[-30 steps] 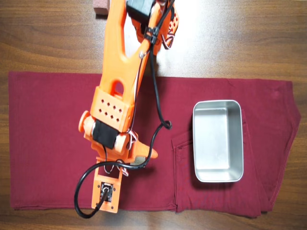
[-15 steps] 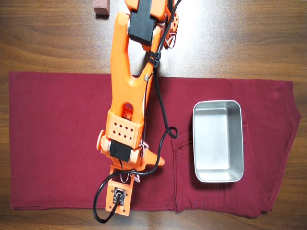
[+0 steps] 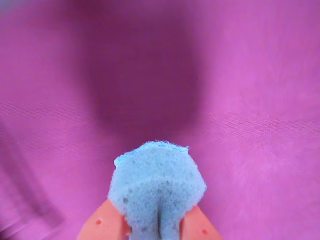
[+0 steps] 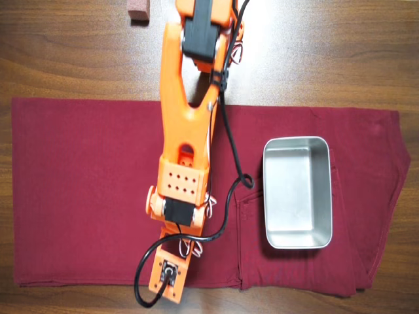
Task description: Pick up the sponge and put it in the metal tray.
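In the wrist view my gripper (image 3: pixel 155 222) is shut on the sponge (image 3: pixel 156 182), a pale, porous block that bulges up between the two orange fingers (image 3: pixel 102 225). It hangs over the cloth (image 3: pixel 250 100), and its shadow lies ahead on the cloth. In the overhead view my arm (image 4: pixel 186 131) reaches down across the dark red cloth (image 4: pixel 78 196) to its near edge. The wrist part (image 4: pixel 169 278) hides the gripper and sponge there. The metal tray (image 4: pixel 270 196), shiny and empty, sits on the cloth to the right of the arm, apart from it.
A pinkish-brown block (image 4: pixel 138 11) lies on the wooden table (image 4: pixel 65 52) at the top left, off the cloth. A black cable (image 4: pixel 229 196) loops from the arm close to the tray's left side. The cloth has folds near the tray.
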`<act>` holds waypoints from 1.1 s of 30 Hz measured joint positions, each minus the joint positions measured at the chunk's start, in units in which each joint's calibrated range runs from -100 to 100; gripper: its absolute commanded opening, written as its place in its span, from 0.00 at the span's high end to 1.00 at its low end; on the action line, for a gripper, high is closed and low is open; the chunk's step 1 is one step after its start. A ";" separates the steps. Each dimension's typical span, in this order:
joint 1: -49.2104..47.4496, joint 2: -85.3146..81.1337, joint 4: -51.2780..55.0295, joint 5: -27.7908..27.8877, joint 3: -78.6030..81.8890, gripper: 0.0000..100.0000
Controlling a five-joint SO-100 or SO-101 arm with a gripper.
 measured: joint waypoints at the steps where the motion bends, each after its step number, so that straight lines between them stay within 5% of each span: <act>1: -1.40 -2.17 2.35 -0.05 -1.84 1.00; 7: -16.75 -18.14 19.62 -1.66 -13.35 1.00; 16: -47.66 -22.83 22.16 -7.96 -13.35 1.00; 22: -51.25 -16.41 21.78 -9.62 -13.35 0.99; 26: -52.44 -13.72 21.97 -10.16 -13.35 0.72; 33: -49.75 -10.42 22.07 -9.28 -14.00 0.61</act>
